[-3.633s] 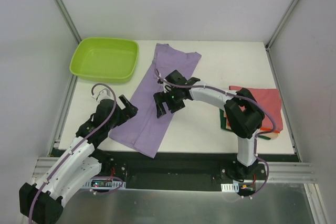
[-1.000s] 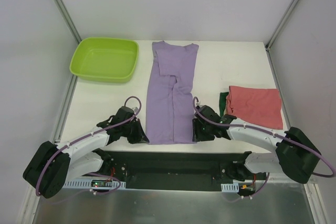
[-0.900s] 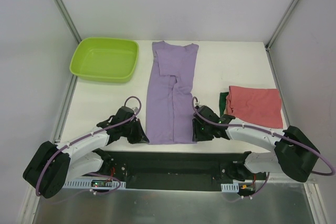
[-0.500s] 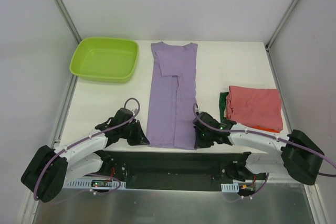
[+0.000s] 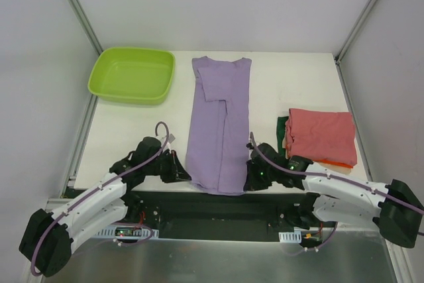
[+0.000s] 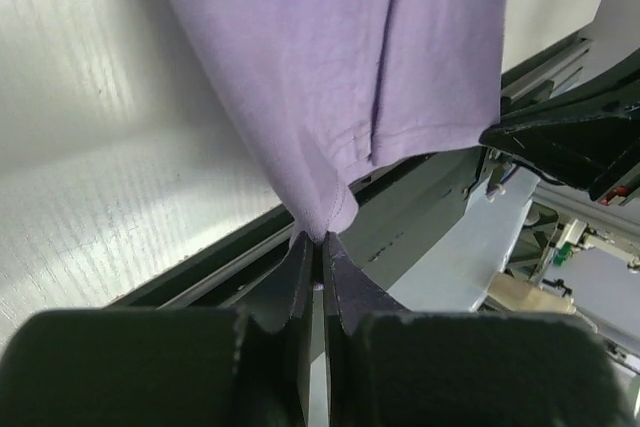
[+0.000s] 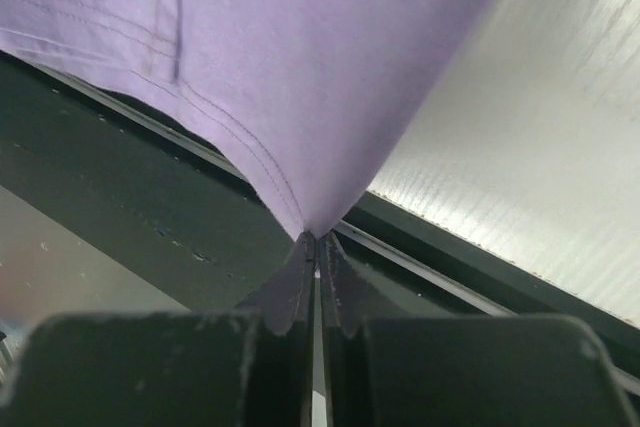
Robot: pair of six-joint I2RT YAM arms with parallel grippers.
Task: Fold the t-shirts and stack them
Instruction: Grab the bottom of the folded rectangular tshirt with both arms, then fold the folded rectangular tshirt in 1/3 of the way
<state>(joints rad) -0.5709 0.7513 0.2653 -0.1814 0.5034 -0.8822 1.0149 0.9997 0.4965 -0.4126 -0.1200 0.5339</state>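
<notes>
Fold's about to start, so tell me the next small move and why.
Probably lift both corners together and carry them toward the collar: the left fingers and right fingers are shut on the near hem corners of the lilac shirt, which lies flat.

A white surface (image 5: 291, 84) sits enclosed by plain pale grey walls (image 5: 218, 4), with aluminium struts (image 5: 77, 6) running up the corners. A black rail (image 5: 218, 207) edges its near side, above a brushed metal plate (image 5: 218, 260). Light is soft and even.

A lime-green plastic tub (image 5: 132, 74) is seen standing at the far left corner of the white surface (image 5: 291, 84), whose near edge is bordered by a black rail (image 5: 218, 209).
</notes>
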